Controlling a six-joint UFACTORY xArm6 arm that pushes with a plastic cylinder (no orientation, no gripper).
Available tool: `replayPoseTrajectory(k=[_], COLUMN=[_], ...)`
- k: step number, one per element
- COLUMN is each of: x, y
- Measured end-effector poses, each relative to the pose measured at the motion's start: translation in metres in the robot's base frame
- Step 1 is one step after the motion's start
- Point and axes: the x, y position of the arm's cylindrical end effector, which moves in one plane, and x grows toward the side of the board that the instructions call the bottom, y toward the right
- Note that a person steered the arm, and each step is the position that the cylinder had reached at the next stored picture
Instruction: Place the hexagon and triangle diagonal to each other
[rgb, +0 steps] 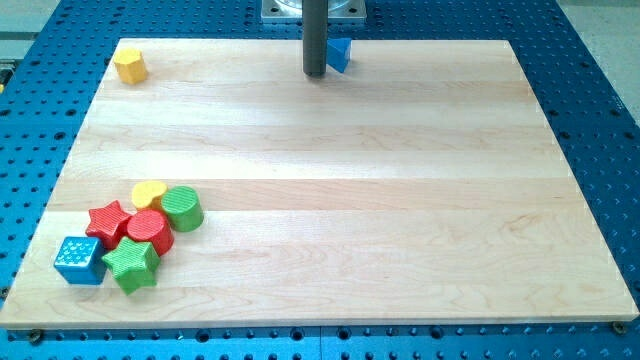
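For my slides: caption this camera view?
My tip touches the blue triangle at the board's top edge; the yellow hexagon sits top-left.

The pale wooden surface (400, 200) carries a yellow hexagon (130, 66) and blue triangle (340, 54) along its top edge. Six blocks cluster bottom-left.

My tip (315, 74) rests on the wooden board (330, 190) near the view's top edge, touching or just beside the blue triangle (340, 55) on its right. Yellow hexagon (130, 66) sits alone at the view's top left corner, well apart from both. Cluster at bottom left: yellow heart (149, 193), green cylinder (183, 208), red star (109, 222), red cylinder (150, 233), green star (131, 265), blue cube (79, 260), all packed close together.
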Motion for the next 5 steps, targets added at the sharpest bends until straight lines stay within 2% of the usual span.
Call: replayPoseTrajectory(k=[1,2,3,4,5], x=[0.027,0.077,0.083,0.062,0.013], y=[-0.033,-0.11,-0.225,-0.274,-0.301])
